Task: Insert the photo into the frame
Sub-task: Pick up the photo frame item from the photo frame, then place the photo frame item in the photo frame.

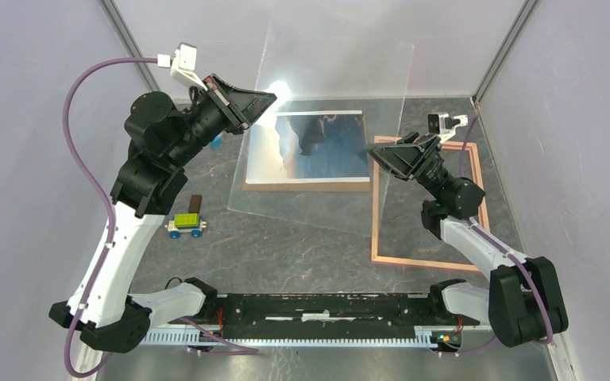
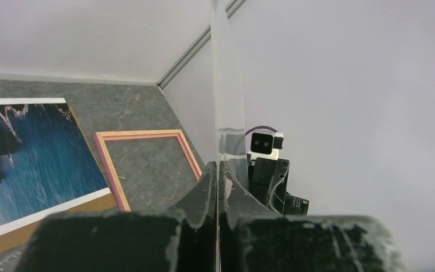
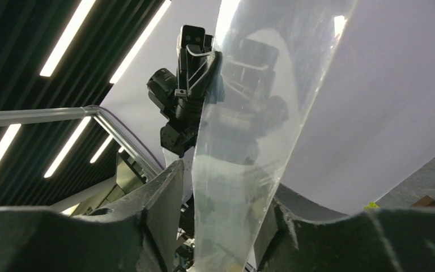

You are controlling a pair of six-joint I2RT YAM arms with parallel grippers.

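The photo (image 1: 326, 147), a blue landscape print, lies face up on a brown backing board (image 1: 302, 186) at the back middle of the table; it also shows in the left wrist view (image 2: 34, 153). The salmon-pink frame (image 1: 376, 230) lies flat to its right with bare table inside it (image 2: 141, 135). A clear pane (image 1: 341, 71) hangs tilted above both. My left gripper (image 1: 268, 97) is shut on the pane's left edge (image 2: 226, 85). My right gripper (image 1: 375, 152) straddles the pane's right edge (image 3: 249, 113), and a gap shows beside the left finger (image 3: 170, 187).
A small green-and-yellow toy car (image 1: 187, 225) and a brown block (image 1: 195, 203) sit on the table at the left, under my left arm. A small blue object (image 1: 216, 141) lies behind them. Pale enclosure walls close in the back and both sides.
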